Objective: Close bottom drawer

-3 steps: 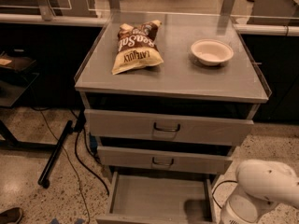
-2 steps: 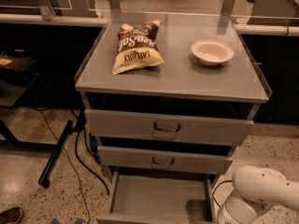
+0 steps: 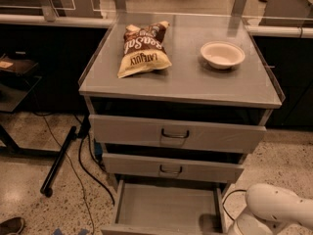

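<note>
Speckled stone floor spread around a grey metal cabinet with a flat top, backed by dark counters. On that top lay a brown-and-yellow crinkled snack bag at the left and, well apart from it, a shallow white round bowl at the right. Below, the widest grey drawer front and the mid-width grey drawer front each stood slightly out. The bottom drawer, a slim grey metal tray, was pulled far out towards the camera, its plain inside floor showing and its front cut by the lower edge. A white rounded arm segment sat at the lower right, just beside the drawer's right wall. The gripper lay outside the view, so its state could not be told. Black cables trailed on the floor at the left.
</note>
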Tool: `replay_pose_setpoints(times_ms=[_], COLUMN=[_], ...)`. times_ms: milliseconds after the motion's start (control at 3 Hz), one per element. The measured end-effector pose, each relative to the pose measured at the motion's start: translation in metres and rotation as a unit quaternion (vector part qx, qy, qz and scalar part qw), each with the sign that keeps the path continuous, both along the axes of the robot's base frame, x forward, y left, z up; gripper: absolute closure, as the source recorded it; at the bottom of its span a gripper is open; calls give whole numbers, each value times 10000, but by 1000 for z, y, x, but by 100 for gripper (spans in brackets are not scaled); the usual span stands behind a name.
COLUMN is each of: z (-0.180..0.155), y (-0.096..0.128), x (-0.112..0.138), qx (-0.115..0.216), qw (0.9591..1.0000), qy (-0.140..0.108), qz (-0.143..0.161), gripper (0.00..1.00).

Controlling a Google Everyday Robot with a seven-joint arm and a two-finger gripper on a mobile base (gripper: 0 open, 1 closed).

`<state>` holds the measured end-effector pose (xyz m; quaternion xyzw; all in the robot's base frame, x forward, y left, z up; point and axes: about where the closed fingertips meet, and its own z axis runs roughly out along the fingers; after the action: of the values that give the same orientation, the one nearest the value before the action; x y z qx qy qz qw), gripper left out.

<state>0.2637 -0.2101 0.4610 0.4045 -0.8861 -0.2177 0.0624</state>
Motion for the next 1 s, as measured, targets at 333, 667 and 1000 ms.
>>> replay_pose_setpoints(times_ms=[333, 667, 1000], z=[-50, -99, -105], y=[-16, -32, -31], x=[-5, -9, -11], qx=[30, 43, 101], qw=[9967, 9889, 9879], qy=[7, 96, 168], qz=[-810, -1484, -1536], gripper=[100, 100, 100])
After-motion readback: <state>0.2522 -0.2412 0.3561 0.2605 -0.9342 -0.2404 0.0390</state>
